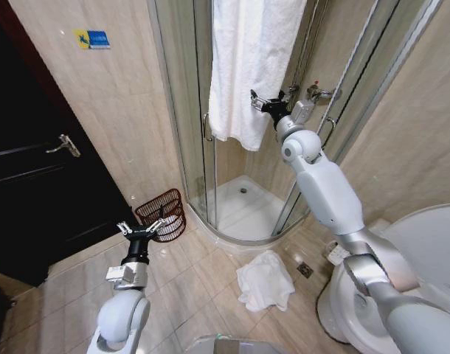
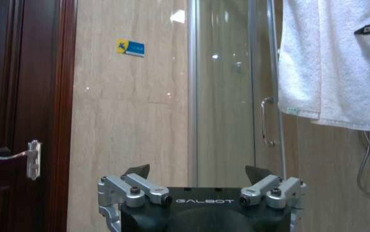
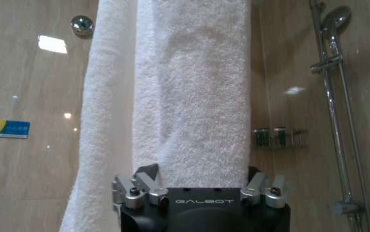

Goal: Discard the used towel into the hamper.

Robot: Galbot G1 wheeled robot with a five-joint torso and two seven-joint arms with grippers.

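A: Softly now: our right pincer, jaws apart, meets the hanging towel, light and limp. Pinch a thick fold.

B: Agreed. Hamper sits just beyond our left pincer, also spread.

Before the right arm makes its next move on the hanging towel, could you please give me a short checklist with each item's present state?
1. Right gripper at hanging towel: ok, open, fingers straddling its folded edge.
2. Towel gripped: not ok, jaws not closed.
3. Hamper upright by the wall, mouth unobstructed: ok.
4. Left gripper open, about door-handle height, above the floor near the hamper: ok.
5. Another towel crumpled on the floor: not ok.
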